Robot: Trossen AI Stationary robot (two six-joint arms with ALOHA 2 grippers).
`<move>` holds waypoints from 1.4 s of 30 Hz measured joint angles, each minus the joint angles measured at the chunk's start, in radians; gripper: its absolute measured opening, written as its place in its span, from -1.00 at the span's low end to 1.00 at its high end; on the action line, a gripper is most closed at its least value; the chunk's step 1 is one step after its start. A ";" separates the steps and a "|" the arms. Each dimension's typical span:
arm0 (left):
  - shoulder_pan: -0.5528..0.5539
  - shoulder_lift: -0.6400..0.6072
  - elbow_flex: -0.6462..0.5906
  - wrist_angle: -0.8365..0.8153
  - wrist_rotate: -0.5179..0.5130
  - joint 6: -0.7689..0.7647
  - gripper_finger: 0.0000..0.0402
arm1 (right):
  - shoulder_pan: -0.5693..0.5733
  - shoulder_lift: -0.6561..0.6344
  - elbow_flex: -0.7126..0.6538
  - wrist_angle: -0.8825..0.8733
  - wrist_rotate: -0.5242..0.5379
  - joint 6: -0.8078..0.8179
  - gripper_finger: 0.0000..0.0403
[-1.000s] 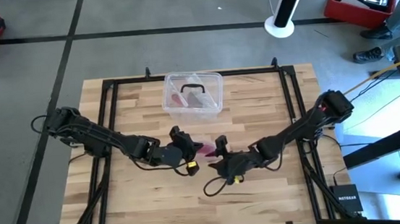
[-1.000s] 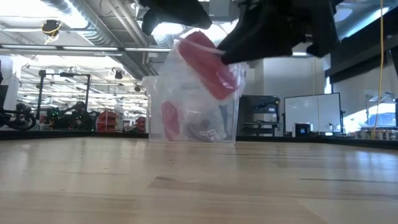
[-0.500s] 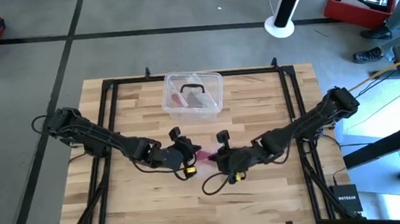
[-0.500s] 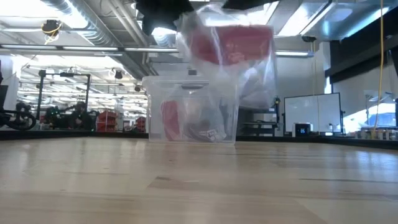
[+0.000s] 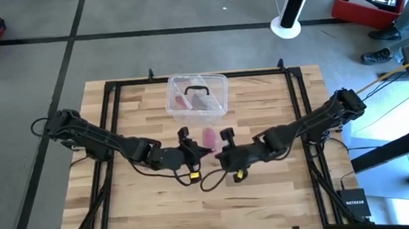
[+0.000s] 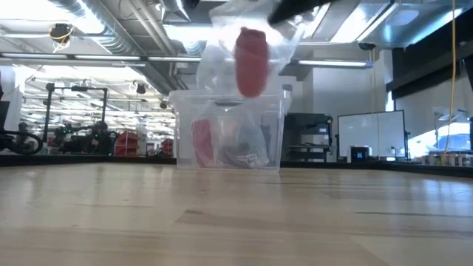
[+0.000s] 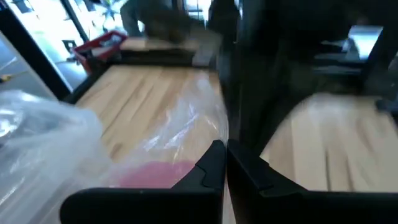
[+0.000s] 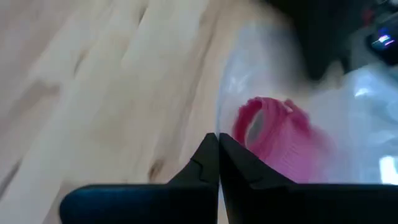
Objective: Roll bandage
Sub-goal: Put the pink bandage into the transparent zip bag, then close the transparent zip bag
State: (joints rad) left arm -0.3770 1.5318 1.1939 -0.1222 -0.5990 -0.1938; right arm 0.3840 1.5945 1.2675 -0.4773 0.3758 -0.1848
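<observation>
Across the middle of the wooden bench (image 5: 123, 203), the two dark arms are meeting almost nose to nose, the left one reaching in from the left edge and the right one from the right. Toward the far side, the clear plastic box (image 5: 198, 96) is sitting untouched with some red and dark items inside it.

Between the arms and just nearer than that box, the clear wrapper (image 6: 222, 55) is hanging in the air well above the boards, and the bandage (image 6: 250, 62) is riding inside it as a pink-red roll standing on end. A second ago that roll was lying slanted, and half a second ago flat, so the bag is being turned as it is passed about.

The left gripper (image 5: 190, 150) is pinching the wrapper with its jaws pressed together on the film. The right gripper (image 5: 224, 156) is the one that has changed: a second ago its jaws were spread, and now they are pressed tight together at the wrapper's edge, though whether any film is caught between them is not clear.

Judging from this, both arms are now getting hold of the packaging to pull it apart, so the bandage is not yet free and no rolling has begun.
</observation>
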 joint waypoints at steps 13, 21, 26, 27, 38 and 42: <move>0.004 0.002 -0.007 -0.114 0.004 -0.111 -0.99 | -0.026 0.020 0.009 -0.012 -0.059 0.065 -0.99; 0.016 -0.053 -0.007 -0.186 0.094 -0.153 -0.58 | -0.026 0.023 0.010 -0.028 -0.062 0.125 -1.00; -0.025 -0.078 -0.013 -0.295 0.119 -0.238 -0.35 | -0.026 0.038 0.010 -0.013 -0.063 0.135 -1.00; -0.034 -0.069 -0.023 -0.307 0.119 -0.247 -0.33 | -0.026 0.044 0.010 -0.011 -0.063 0.135 -1.00; -0.053 -0.011 -0.113 -0.277 0.019 -0.336 -0.30 | -0.026 0.067 0.010 0.008 -0.060 0.135 -1.00; -0.039 -0.007 -0.129 -0.250 0.008 -0.323 -0.30 | -0.025 0.067 0.010 0.008 -0.056 0.135 -1.00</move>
State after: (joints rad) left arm -0.4158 1.5247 1.0646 -0.3719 -0.5911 -0.5166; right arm 0.3588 1.6615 1.2774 -0.4691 0.3199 -0.0494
